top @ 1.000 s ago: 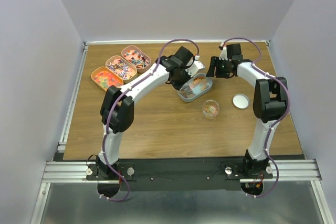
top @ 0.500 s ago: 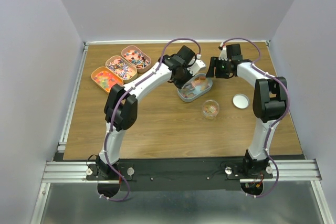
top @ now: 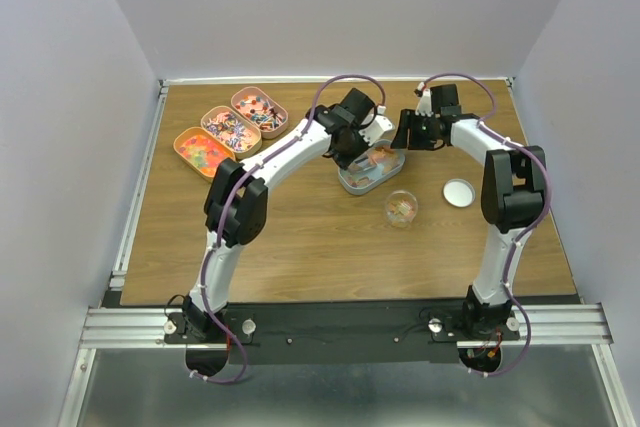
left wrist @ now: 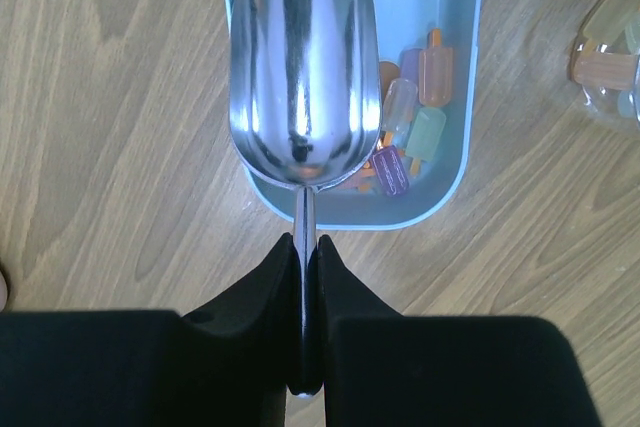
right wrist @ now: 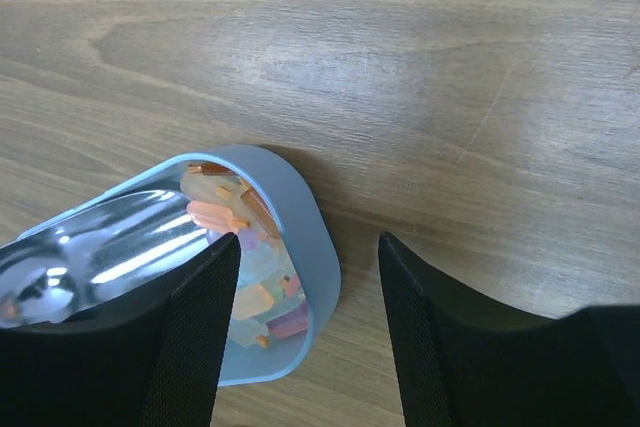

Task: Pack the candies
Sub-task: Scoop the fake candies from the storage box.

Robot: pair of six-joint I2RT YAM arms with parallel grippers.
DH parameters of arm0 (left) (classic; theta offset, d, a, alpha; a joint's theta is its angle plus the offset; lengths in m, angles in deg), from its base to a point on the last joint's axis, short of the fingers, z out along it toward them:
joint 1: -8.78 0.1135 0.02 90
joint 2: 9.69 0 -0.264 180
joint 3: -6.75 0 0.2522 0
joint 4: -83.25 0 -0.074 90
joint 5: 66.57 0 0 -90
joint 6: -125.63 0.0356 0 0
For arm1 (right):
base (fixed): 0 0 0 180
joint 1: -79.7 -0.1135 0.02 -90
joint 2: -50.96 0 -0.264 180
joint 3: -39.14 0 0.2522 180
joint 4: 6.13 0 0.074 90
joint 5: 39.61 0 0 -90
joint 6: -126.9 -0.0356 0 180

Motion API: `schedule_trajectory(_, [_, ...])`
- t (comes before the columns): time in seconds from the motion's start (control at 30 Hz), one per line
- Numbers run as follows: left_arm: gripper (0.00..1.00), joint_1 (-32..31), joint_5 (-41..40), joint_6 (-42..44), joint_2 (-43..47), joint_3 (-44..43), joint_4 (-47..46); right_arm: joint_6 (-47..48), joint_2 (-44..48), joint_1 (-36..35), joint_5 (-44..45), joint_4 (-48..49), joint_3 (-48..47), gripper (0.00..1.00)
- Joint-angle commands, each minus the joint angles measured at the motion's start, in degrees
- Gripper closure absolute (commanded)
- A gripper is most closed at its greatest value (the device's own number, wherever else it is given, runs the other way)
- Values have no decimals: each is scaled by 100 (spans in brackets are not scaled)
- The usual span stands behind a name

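A light-blue oval tin (top: 372,171) (left wrist: 455,162) (right wrist: 312,247) in mid-table holds small pastel, ice-lolly-shaped candies (left wrist: 420,97) (right wrist: 235,212). My left gripper (top: 355,150) (left wrist: 306,239) is shut on the thin handle of the silver scoop (left wrist: 305,67) (right wrist: 100,252). The scoop's bowl lies over the tin and looks empty. My right gripper (top: 404,139) (right wrist: 310,239) is open and straddles the tin's far end wall, one finger over the candies and one outside. A small clear jar (top: 401,208) (left wrist: 610,42) near the tin also holds some candies.
Three pink oval tins of mixed sweets (top: 230,129) stand in a row at the back left. A round white lid (top: 459,192) lies to the right of the jar. Grey walls enclose the table on three sides.
The left arm has shifted a little toward the back right, bringing the scoop further over the blue tin. The right gripper's fingers have narrowed slightly around the tin's end.
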Motion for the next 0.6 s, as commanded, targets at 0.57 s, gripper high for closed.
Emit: schedule_trajectory(0.57, [100, -93, 157, 255, -472, -258, -98, 1, -262, 26, -475, -57, -217, 60])
